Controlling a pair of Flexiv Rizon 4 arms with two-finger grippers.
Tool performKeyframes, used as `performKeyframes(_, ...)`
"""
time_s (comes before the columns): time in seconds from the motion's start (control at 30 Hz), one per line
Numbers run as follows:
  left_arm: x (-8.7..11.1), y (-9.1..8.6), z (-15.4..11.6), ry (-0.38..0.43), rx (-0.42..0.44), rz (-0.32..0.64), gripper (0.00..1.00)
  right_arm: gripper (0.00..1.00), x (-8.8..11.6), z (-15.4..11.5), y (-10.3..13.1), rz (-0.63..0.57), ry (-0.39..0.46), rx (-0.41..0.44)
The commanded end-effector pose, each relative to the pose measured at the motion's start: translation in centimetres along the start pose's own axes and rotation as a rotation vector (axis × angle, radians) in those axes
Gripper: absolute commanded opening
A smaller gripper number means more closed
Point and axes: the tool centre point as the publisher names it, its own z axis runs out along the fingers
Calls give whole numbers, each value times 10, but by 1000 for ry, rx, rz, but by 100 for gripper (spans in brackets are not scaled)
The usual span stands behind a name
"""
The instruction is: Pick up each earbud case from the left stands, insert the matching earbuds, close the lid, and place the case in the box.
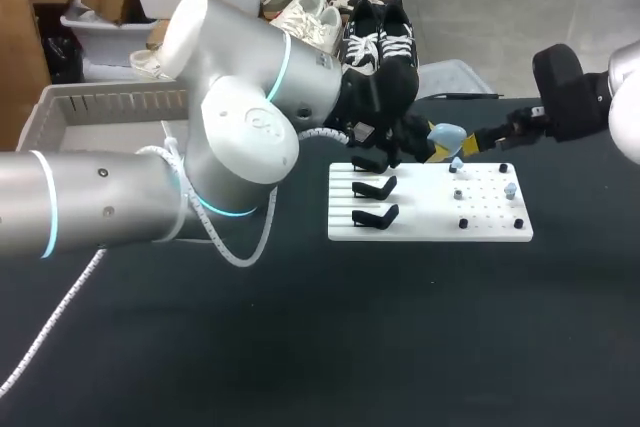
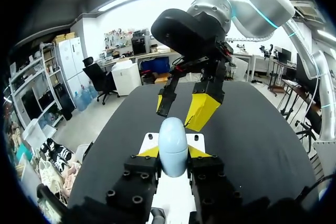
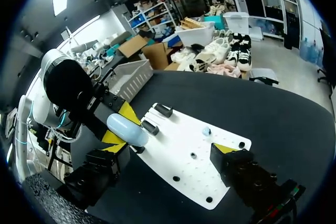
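A pale blue earbud case [image 1: 447, 134] hangs over the far edge of the white board [image 1: 430, 227], with my left gripper [image 1: 438, 145] shut on it. The left wrist view has the case [image 2: 173, 150] clamped between the yellow tips of that gripper [image 2: 173, 153], lid closed. My right gripper [image 2: 181, 109] stands open just ahead of the case, facing it. From the right wrist, the case [image 3: 127, 129] sits beside one finger of the wide-open right gripper [image 3: 168, 153], not between its tips. Small earbuds [image 1: 509, 187] rest on the board's pegs.
Three black stands [image 1: 375, 187] line the board's left side with nothing on them. Several dark pegs [image 1: 463, 223] dot its right side. A grey basket [image 1: 100, 107] sits at the far left of the table. A white cable [image 1: 60, 317] trails from my left arm.
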Motion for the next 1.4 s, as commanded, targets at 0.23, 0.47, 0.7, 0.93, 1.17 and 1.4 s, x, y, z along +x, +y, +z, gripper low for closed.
performKeyframes(0.23, 7, -6, 5, 15, 16, 4, 0, 100, -3, -8, -5, -11, -23, -9)
performKeyframes(0.47, 18, -10, -2, -63, 44, -35, 0, 100, -5, -31, -4, -23, -40, 49)
performKeyframes(0.7, 24, -8, -19, -235, 57, -43, 0, 100, 5, -49, -13, 34, 20, 167)
performKeyframes(0.93, 25, -14, -29, -325, 85, -16, 0, 100, 12, -57, -17, 64, 45, 213)
performKeyframes(1.17, 26, -15, -31, -364, 86, -17, 0, 100, 13, -58, -17, 72, 61, 225)
performKeyframes(1.4, 27, -11, -25, -349, 69, 0, 0, 100, 14, -62, -19, 76, 73, 230)
